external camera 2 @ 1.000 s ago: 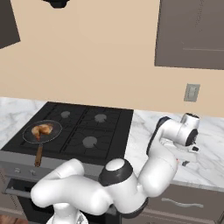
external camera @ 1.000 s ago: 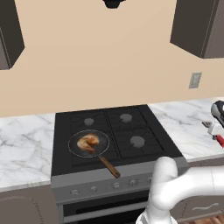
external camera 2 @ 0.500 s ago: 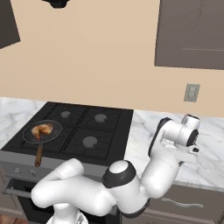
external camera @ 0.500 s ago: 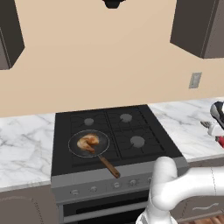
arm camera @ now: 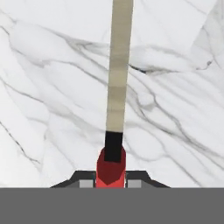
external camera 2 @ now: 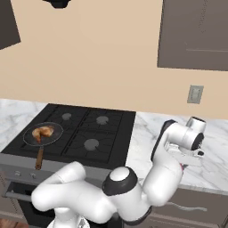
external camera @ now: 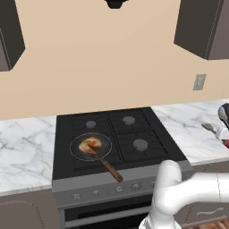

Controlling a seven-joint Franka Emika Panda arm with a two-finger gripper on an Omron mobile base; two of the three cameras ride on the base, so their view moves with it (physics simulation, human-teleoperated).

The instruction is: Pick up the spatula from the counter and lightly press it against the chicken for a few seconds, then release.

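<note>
The spatula [arm camera: 118,65] has a long beige shaft and a red handle, and lies over the white marble counter [arm camera: 48,87] right of the stove. My gripper [arm camera: 112,183] is shut on the red handle, a dark fingertip pressed to each side. From the left base, the spatula's [external camera: 208,127] far end pokes out left of my gripper [external camera: 223,133] at the frame's right edge. The browned chicken [external camera: 89,145] sits in a black pan [external camera: 75,154] on the stove's front left burner. From the right base, the chicken [external camera 2: 43,132] is far left of my gripper [external camera 2: 192,154].
The pan's wooden handle [external camera: 112,170] points toward the stove's front edge. The black stove [external camera 2: 89,133] lies between the chicken and the marble counter [external camera 2: 213,147]. A wall outlet [external camera 2: 195,94] is behind the counter. Dark cabinets [external camera 2: 196,35] hang overhead.
The hand has shifted only slightly over the counter at the spatula's handle. Pan and chicken have not moved.
</note>
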